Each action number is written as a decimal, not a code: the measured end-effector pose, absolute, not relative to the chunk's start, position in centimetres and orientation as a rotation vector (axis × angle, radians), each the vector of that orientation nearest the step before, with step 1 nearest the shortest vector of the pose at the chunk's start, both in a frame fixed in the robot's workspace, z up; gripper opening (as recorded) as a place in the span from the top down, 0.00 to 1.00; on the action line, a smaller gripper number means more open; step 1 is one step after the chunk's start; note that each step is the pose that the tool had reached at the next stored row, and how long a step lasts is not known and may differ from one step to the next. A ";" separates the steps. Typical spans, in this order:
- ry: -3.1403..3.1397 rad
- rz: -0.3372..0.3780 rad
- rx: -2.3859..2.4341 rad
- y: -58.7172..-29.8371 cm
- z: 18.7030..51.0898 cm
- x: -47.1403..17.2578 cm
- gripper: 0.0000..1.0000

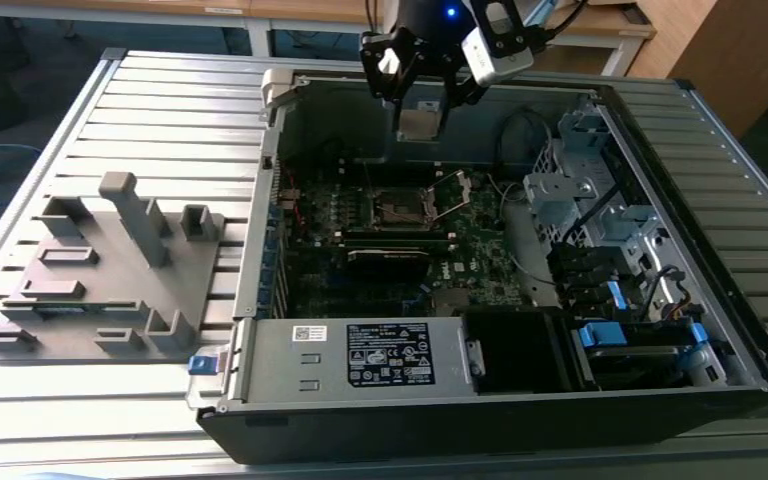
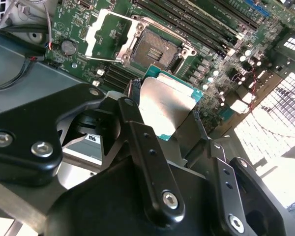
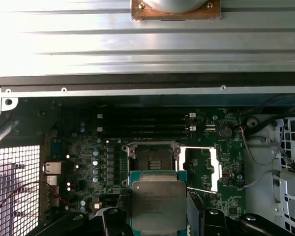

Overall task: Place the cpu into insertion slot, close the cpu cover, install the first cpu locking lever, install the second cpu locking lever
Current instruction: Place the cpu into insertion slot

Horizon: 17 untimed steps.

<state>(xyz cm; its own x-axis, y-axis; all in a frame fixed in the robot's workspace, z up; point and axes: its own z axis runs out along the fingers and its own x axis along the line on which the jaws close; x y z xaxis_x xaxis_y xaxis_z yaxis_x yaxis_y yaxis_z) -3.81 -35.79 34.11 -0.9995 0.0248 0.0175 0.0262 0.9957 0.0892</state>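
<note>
In both wrist views the black fingers [image 2: 142, 142] [image 3: 115, 223] of the gripper [image 2: 164, 115] [image 3: 160, 216] pinch the cpu [image 2: 167, 105] [image 3: 158, 201] by two opposite edges. Its dull silver top faces the first wrist view, where faint lines of print cross the metal, too small to make out. The second wrist view catches its thin green edge.

Beyond the chip lies the insertion slot [image 2: 157, 49] [image 3: 152, 160], bare and dark inside its metal rim. The cpu hangs in the air, apart from it. The cpu cover [image 2: 105, 29] [image 3: 201, 167] is swung open just beside the slot. Past the slot run long black memory slots [image 3: 142, 125] on the green circuit board [image 3: 83, 147].

The exterior view takes in the whole open computer case [image 1: 264, 300], with the gripper [image 1: 420, 115] holding the cpu [image 1: 420, 124] high near the far wall, above the slot [image 1: 395, 208] and the raised cover [image 1: 454, 192]. On the grey power supply [image 1: 277, 360] sits a black-and-white printed label [image 1: 388, 353]. A grey moulded fixture [image 1: 104, 270] rests on the slatted metal surface [image 1: 157, 100] at the exterior view's left.
</note>
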 end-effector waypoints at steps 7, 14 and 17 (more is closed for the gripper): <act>-3.122 -0.140 -0.040 -35.8 34.1 -3.8 0.46; -3.122 -0.140 -0.040 -35.8 33.9 -3.8 0.46; -3.122 -0.140 -0.040 -35.8 33.8 -3.8 0.46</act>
<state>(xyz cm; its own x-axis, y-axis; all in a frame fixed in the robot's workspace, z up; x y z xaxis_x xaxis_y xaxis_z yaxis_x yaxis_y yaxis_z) -3.81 -35.79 33.82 -0.9995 0.0247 0.0173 0.0262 0.9956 0.0895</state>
